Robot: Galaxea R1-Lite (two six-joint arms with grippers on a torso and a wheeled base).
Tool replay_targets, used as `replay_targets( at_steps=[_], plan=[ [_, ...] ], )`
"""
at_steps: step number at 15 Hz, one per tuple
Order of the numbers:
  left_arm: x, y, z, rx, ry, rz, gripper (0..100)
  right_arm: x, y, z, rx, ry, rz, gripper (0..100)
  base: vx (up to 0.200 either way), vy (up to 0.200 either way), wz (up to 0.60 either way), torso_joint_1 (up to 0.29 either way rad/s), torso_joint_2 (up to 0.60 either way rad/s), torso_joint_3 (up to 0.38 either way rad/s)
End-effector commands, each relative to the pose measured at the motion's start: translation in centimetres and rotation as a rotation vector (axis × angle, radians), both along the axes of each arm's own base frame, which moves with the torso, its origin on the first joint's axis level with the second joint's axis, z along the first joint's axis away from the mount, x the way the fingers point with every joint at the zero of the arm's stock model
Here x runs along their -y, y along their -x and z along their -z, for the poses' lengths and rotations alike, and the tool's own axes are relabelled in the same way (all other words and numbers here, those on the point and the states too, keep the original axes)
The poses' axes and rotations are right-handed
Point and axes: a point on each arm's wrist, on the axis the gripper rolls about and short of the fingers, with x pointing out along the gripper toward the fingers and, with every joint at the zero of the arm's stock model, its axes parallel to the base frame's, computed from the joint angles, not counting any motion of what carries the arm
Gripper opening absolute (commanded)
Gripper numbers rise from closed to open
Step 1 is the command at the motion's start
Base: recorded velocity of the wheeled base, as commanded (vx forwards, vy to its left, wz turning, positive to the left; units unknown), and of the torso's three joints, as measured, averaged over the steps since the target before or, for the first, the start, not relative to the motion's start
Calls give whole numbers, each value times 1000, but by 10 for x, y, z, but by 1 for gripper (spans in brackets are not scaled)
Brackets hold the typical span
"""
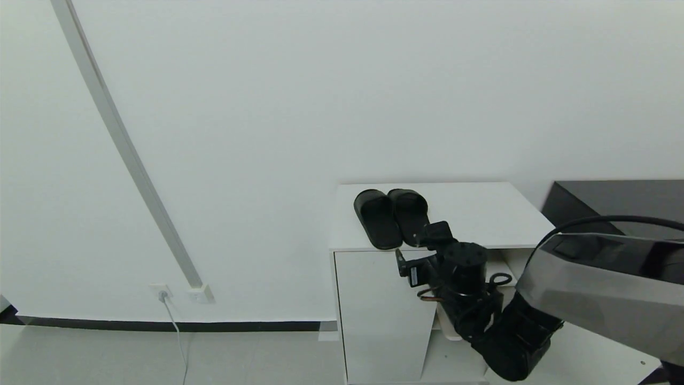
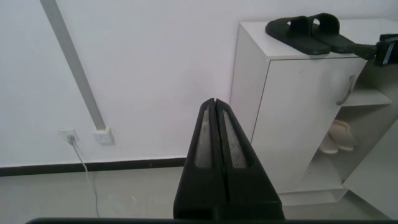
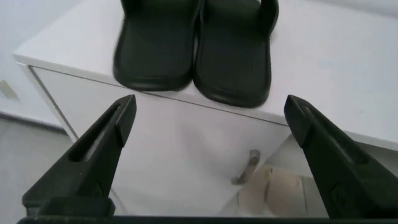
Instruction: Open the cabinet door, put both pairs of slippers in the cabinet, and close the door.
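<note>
I see my right gripper (image 3: 210, 104) spread wide and empty just near of the black slippers (image 3: 193, 46) atop the cabinet (image 1: 481, 214), left gripper (image 2: 214, 104) pressed closed, empty.

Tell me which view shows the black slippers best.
Head view: the black slippers lie nearly whole, side by side on the cabinet top. The right wrist view crops their far ends; the left wrist view shows them side-on from farther off.

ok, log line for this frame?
right gripper open, facing black slippers on cabinet top | left gripper shut, clear of cabinet | pale slippers on inside shelf
</note>
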Motion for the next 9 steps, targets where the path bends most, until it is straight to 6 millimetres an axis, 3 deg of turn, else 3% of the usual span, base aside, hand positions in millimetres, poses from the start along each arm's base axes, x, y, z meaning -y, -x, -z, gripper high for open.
replay_targets(
  at_steps=[1,4,8,9],
  plan=[
    [0,0,0,0,0,0,0,4,-12,-74,59,-109,23,100,0,0,0,0,0,0],
    [0,0,0,-1,-1,1,0,-4,-16,-97,-31,-138,23,100,0,0,0,0,0,0],
    [0,0,0,0,-1,1,0,-10,-15,-97,-104,-148,-16,100,0,0,0,0,0,0],
    [0,0,0,0,-1,1,0,-12,-14,-95,-116,-151,-20,100,200,0,0,2,2,2]
  ],
)
